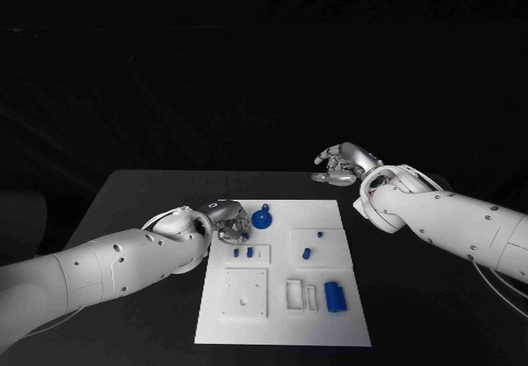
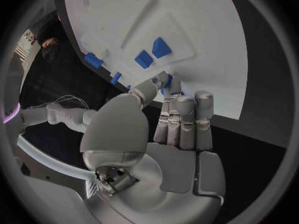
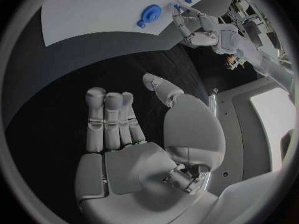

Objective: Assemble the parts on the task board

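Note:
The white task board (image 1: 288,316) lies in the middle of the table. On it are a round blue part (image 1: 263,219), two small blue pegs (image 1: 242,252), two small blue pieces (image 1: 313,244) and blue cylinders (image 1: 334,296). My left hand (image 1: 229,223) hovers at the board's left edge, just behind the pegs. At that wrist, my left hand (image 2: 168,119) has its thumb tip meeting a fingertip, with a sliver of a blue part (image 2: 167,79) between them; whether it is pinched is unclear. My right hand (image 1: 343,165) hangs past the board's far right corner, and the right hand (image 3: 134,129) holds nothing, fingers apart.
Raised white blocks (image 1: 246,290) and slotted recesses (image 1: 298,294) take up the board's near half. Black table (image 1: 143,198) runs round the board on all sides. The round blue part (image 3: 149,14) and my left hand (image 3: 201,29) appear across the board (image 3: 87,10) from the right wrist.

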Motion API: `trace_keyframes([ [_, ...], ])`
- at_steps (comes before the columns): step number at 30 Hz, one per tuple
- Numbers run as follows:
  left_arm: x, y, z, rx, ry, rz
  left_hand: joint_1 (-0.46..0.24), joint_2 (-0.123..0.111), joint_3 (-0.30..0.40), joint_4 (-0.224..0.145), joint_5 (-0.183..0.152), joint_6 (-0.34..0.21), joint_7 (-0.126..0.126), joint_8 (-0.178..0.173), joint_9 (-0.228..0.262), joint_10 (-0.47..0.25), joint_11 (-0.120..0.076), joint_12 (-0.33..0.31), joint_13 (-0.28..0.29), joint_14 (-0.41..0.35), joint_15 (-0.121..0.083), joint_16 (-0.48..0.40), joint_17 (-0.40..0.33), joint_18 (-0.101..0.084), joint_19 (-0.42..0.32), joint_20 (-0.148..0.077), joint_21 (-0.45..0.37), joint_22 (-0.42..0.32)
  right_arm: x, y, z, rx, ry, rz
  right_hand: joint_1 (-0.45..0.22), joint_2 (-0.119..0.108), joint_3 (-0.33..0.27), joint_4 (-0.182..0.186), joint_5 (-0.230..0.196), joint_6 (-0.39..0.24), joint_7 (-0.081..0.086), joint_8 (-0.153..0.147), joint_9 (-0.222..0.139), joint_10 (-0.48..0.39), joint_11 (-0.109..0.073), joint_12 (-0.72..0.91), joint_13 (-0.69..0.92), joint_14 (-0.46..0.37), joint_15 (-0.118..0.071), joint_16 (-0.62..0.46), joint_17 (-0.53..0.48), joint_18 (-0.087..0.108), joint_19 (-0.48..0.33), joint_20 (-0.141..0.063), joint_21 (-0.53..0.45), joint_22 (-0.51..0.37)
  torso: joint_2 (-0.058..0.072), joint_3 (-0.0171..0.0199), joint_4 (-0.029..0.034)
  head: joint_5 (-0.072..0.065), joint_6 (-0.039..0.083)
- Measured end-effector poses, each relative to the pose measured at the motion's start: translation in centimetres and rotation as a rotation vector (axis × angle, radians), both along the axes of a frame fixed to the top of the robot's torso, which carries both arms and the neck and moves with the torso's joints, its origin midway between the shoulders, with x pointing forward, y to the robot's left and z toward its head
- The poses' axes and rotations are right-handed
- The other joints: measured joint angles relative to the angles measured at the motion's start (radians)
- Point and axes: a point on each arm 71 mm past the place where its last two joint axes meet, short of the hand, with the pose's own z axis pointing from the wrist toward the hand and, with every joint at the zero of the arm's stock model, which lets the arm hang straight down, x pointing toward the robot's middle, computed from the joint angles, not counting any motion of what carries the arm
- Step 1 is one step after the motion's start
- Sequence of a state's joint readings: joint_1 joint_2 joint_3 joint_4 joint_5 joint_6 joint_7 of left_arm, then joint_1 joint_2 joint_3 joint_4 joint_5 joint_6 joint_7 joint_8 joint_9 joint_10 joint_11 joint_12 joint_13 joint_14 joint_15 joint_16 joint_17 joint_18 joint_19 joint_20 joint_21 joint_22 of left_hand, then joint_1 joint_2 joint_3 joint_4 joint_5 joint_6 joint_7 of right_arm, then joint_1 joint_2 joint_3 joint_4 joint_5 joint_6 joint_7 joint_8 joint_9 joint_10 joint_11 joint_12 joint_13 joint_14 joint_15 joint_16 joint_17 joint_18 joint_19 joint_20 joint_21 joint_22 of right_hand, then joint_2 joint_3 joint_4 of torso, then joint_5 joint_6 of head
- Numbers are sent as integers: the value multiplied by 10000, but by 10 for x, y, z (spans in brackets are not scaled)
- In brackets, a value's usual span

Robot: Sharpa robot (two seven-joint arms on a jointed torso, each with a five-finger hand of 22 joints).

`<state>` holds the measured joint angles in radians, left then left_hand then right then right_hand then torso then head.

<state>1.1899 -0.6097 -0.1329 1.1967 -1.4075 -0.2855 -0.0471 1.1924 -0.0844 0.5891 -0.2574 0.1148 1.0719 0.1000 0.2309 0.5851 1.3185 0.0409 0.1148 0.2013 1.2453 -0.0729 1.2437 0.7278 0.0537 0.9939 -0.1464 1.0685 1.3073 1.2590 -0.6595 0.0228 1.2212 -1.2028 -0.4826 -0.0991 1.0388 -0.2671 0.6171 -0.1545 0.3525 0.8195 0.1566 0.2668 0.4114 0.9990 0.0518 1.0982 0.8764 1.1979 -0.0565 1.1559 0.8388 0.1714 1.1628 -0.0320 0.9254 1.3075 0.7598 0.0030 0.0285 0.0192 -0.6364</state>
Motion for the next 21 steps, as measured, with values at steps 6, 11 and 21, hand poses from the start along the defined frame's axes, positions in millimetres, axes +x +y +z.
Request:
trace_keyframes([
  [6,0,-1,-1,27,7,-17,1,-2,0,-1,-6,-9,8,13,0,0,0,-7,2,0,0,0,0,0,0,1,0,4,0,0,0,1,0,2,0,0,0,0,0,-26,25,0,0,0,0,0,0,0,0,0,0,0,0,0,0,-1,2,5,-5,-4,-2],
  [11,-1,-1,-2,88,15,-62,4,-5,-1,-1,44,-13,8,17,1,0,0,-7,4,0,0,0,-1,0,0,2,0,7,0,0,0,2,0,5,0,0,0,0,0,-27,24,0,-1,0,0,0,0,0,0,0,1,0,0,0,0,-1,2,6,-2,-13,-3],
  [21,0,-4,-2,256,-71,-153,-19,15,27,-30,44,-14,-19,13,1,-1,-1,-29,14,0,0,0,0,-1,0,4,0,6,0,0,0,1,0,3,0,0,0,0,0,-42,8,0,8,0,0,43,-8,0,0,0,1,1,1,0,-41,1,2,2,-2,-25,-23],
])
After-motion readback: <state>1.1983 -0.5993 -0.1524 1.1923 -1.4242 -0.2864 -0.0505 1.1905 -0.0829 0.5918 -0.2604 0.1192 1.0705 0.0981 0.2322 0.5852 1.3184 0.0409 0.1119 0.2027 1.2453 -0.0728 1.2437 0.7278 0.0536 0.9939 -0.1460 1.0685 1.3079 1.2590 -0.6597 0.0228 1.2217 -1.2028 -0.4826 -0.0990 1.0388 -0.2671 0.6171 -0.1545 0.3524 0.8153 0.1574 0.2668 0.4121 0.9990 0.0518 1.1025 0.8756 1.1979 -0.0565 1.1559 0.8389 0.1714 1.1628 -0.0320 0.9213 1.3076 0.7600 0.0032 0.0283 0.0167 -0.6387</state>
